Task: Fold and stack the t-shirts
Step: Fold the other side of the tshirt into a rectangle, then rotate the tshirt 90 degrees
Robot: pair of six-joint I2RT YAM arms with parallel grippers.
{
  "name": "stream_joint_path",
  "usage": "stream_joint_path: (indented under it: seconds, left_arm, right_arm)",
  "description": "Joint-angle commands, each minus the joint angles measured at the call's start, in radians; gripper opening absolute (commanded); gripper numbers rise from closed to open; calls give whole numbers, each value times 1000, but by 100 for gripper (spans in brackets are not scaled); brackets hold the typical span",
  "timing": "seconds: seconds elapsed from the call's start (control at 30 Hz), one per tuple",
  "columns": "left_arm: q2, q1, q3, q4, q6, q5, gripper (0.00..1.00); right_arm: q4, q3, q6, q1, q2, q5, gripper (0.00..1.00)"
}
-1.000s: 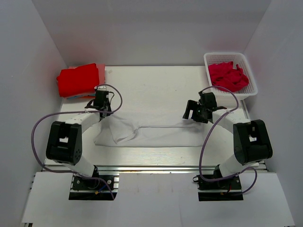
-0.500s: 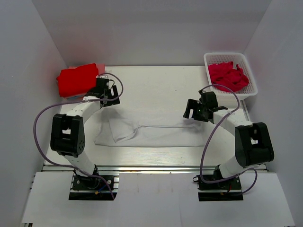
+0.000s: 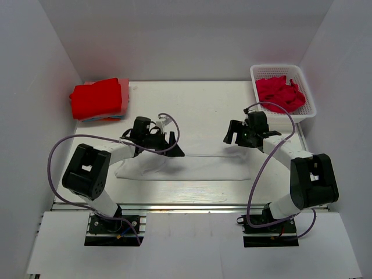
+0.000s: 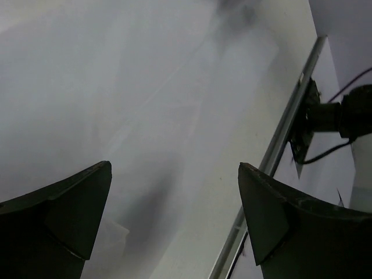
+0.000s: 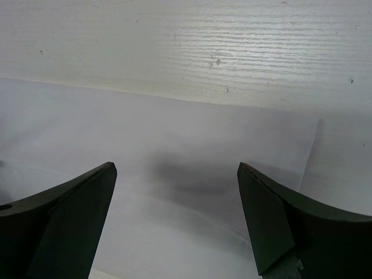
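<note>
The desk [image 3: 197,99] is carrying one spread shirt, one stack and one basket.
One white t-shirt [image 3: 197,165] is lying flat beneath the two end effectors, the left end effector [image 3: 176,152] and the right end effector [image 3: 233,139]. One folded red stack [image 3: 96,97] is sitting behind the left one, its layers too close to count. One white basket [image 3: 276,67] is standing behind the right one, holding one crumpled magenta heap [image 3: 280,93], its garments uncountable.

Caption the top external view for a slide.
Left tool and right tool poised open over the white t-shirt; folded red stack far left, basket far right.
</note>
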Motion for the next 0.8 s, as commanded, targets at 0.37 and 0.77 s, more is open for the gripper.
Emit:
stream_joint_path:
  seconds: [0.37,0.77]
  left_arm:
    - [249,-16,-80,230,-7,179,100]
    - [70,-25,158,-171,118,-158,100]
  right_arm:
    - [32,-23,-1,-2,-8,-12,90]
    - [78,14,36,1,-14,60,90]
